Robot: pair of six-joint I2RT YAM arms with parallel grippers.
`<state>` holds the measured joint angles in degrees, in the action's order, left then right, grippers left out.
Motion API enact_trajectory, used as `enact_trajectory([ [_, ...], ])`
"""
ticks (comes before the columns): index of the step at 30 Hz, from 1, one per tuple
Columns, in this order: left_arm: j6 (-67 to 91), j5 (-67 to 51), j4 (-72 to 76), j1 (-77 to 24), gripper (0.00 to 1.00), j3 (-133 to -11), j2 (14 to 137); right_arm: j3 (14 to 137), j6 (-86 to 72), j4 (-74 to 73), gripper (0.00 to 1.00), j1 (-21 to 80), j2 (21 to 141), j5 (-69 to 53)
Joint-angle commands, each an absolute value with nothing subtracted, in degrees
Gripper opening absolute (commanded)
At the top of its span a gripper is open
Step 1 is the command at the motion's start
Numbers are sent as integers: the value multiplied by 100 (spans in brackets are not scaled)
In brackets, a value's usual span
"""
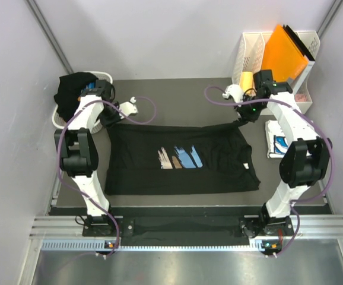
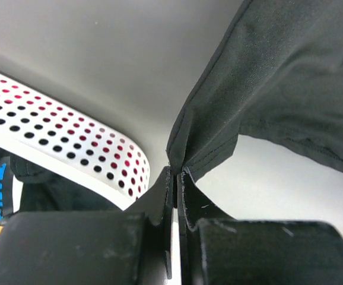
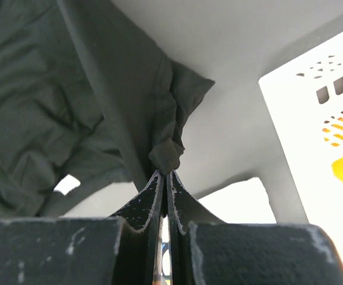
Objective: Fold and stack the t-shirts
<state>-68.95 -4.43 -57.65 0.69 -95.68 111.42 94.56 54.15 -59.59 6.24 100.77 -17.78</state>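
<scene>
Left gripper, right gripper on t-shirt

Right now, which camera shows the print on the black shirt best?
The top view: the shirt is partly folded, with part of its print showing. Both wrist views show only plain black cloth pinched at an edge, no print.
</scene>
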Motion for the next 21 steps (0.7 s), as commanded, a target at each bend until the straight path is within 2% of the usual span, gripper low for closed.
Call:
enact_trajectory([
  [1, -7180, -395, -5941, 158, 0, -9440, 10740, 9334, 5950, -6407, 0, 519, 9616, -1749],
  [21, -7840, -721, -7040, 132, 0, -8851, 10257, 8139, 6504, -7347, 0, 659, 8877, -1617],
])
